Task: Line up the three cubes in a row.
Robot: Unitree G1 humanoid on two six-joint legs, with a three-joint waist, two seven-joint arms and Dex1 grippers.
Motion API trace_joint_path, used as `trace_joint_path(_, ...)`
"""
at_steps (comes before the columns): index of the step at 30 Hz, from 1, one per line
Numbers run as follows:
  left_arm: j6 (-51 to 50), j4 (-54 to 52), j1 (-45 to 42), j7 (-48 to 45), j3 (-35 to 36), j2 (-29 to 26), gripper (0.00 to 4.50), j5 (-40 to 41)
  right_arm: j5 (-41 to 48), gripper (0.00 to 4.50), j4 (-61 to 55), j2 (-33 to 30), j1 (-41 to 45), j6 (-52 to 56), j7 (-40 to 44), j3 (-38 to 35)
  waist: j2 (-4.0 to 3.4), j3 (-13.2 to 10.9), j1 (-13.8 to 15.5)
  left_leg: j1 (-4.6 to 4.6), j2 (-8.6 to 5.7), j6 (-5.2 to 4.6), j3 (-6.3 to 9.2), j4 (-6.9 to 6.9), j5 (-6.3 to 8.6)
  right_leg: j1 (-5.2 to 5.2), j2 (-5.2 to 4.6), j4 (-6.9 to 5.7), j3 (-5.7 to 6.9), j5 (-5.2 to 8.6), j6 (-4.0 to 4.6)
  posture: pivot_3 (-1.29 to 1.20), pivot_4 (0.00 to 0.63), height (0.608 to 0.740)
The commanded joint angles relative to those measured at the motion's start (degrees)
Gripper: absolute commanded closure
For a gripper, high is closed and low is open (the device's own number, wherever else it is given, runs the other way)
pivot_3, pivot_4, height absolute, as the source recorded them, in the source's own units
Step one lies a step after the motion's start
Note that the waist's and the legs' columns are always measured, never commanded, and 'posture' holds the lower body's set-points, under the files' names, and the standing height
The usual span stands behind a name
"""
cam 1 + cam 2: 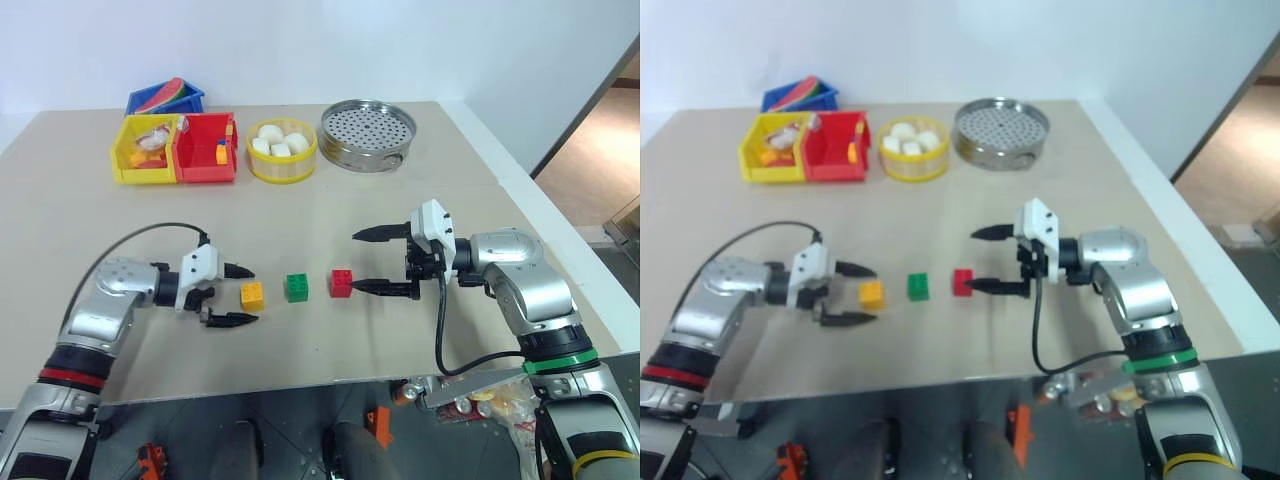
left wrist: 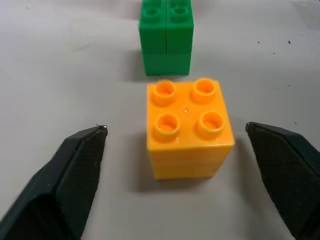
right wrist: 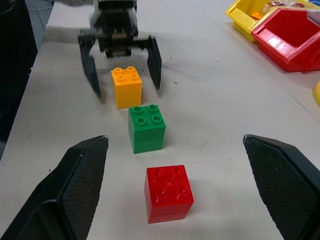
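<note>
The near edge of the desk [image 1: 300,375] runs beneath both arms. On it, the three cubes stand in a straight row, apart from one another with a small gap between each: the orange-yellow cube [image 1: 252,295] on the robot's left, the green cube [image 1: 297,288] in the middle, the red cube [image 1: 342,283] on the right.

The left gripper [image 1: 235,296] points across at the orange-yellow cube, its fingers [image 2: 75,170] spread apart, one to each side of the cube and touching neither face. In the left wrist view the far half of the green cube is cut off by the picture's edge.

The right gripper [image 1: 368,262] points the other way, toward the red cube, fingers [image 3: 80,185] wide apart and clear of it; the lower finger's tip lies just beside the cube.

Bare desk lies open between the row and the far things. There stand a yellow bin [image 1: 145,150] and a red bin [image 1: 207,148] side by side, their small contents too jumbled to make out, a blue bin [image 1: 165,98] partly hidden behind them, a round yellow tub [image 1: 281,160] of white lumps, and a perforated metal pan [image 1: 368,135] near the far edge.
</note>
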State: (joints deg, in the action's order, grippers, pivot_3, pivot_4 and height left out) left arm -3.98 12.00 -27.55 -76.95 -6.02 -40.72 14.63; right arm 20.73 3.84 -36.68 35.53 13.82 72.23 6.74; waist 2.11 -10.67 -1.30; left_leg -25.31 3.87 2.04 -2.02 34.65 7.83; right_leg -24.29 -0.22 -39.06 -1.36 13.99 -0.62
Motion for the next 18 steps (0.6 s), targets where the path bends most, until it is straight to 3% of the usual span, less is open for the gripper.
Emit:
trace_joint_path(1,-7.7,-9.8,0.1,-1.2,4.0,-4.3,0.05,5.7,3.5,0.00,-4.6,-0.4,1.5,3.1,-1.3,-3.5,0.00,0.0,0.0,-0.02,0.01,0.00,0.00,0.00,0.00,-0.01,0.00,0.00,0.00,0.00,0.00,0.00,0.150,0.740)
trace_joint_path(4,-14.4,-14.3,-0.3,0.2,6.9,-7.0,0.05,9.3,5.4,0.00,-5.9,-0.3,2.7,5.5,-2.7,-4.9,0.00,0.0,0.0,-0.02,0.00,0.00,-0.01,0.00,0.00,-0.01,-0.02,0.01,-0.01,0.01,-0.01,0.00,0.150,0.740)
trace_joint_path(6,-18.7,-13.3,-2.9,6.1,10.8,-6.4,0.05,11.0,6.2,0.00,-4.1,1.2,4.7,6.9,-6.9,-7.4,0.00,0.0,0.0,0.01,0.00,0.00,-0.01,0.00,0.00,0.01,-0.02,0.00,0.00,0.01,-0.01,0.00,0.150,0.740)
trace_joint_path(13,-16.3,-5.5,-4.9,23.5,15.5,0.2,0.05,6.4,-1.2,0.00,8.4,2.9,6.6,-1.9,-14.5,-8.4,0.01,0.0,0.0,0.14,-0.03,-0.06,-0.03,0.07,-0.05,0.18,-0.07,0.02,0.00,-0.08,-0.05,0.00,0.150,0.740)
trace_joint_path(18,-11.5,-3.8,-3.7,28.0,14.1,3.2,0.05,2.8,-3.1,0.00,12.7,3.8,6.7,-5.0,-15.1,-8.1,0.01,0.0,0.0,-0.04,-0.04,-0.06,-0.07,0.05,-0.05,0.02,-0.04,0.02,-0.09,-0.09,-0.12,0.00,0.150,0.740)
